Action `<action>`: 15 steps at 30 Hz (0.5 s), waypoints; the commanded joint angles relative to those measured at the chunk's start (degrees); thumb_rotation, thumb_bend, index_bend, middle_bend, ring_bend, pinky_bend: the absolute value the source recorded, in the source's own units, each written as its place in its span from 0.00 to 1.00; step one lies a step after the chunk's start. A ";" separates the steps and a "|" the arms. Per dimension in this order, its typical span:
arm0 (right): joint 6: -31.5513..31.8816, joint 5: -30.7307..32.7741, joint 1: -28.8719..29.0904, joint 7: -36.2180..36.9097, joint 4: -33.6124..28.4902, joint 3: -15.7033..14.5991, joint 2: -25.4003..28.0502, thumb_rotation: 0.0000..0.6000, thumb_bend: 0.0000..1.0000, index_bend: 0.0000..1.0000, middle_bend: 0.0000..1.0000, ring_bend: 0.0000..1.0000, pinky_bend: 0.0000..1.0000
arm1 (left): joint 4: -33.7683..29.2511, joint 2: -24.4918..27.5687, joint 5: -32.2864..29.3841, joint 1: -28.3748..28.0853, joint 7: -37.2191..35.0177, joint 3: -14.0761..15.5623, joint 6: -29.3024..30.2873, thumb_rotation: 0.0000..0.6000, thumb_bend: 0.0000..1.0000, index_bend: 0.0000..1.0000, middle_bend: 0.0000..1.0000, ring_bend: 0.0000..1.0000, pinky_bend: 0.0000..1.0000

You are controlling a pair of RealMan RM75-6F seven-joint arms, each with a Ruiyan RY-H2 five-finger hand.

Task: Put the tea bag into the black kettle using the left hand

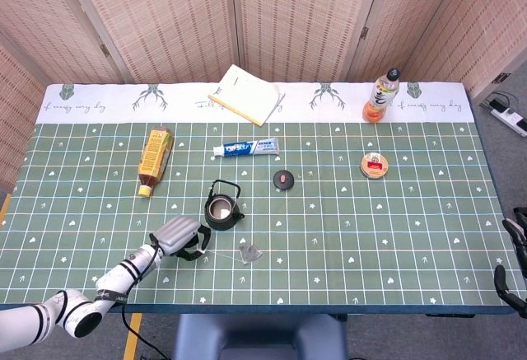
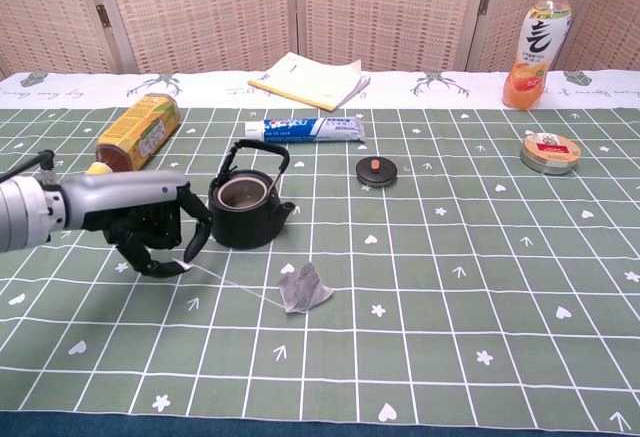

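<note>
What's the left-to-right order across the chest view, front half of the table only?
Left robot hand → black kettle → tea bag → kettle lid → round tin.

Grey tea bag (image 2: 303,288) flat on the cloth just before open, lidless black kettle (image 2: 247,209).

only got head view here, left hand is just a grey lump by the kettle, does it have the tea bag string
Observer: Yes. Chest view shows the left hand pinching the string in its fingers, the line running taut to the tea bag.
Operator: bag off the table yet
Observer: No, it lies flat on the cloth, not lifted.
Operator: kettle handle in the way
Observer: The black kettle has its handle upright, arching over the open mouth.
</note>
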 commanded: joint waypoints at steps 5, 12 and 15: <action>-0.62 0.28 0.28 -0.37 -0.07 0.07 -0.07 1.00 0.61 0.00 0.00 0.00 0.00 | -4.71 3.29 -1.25 0.28 3.41 -2.63 3.48 0.94 0.46 0.63 1.00 1.00 1.00; -0.54 -0.04 0.25 -0.36 -0.10 -0.09 -0.07 1.00 0.61 0.00 0.00 0.00 0.00 | -9.01 5.17 -3.77 0.10 8.31 -4.70 5.49 0.96 0.46 0.63 1.00 1.00 1.00; -0.80 -0.34 0.44 -0.19 0.01 -0.22 0.00 1.00 0.61 0.00 0.00 0.00 0.00 | -10.71 5.47 -5.14 -0.25 11.07 -5.64 6.22 0.97 0.46 0.63 1.00 1.00 1.00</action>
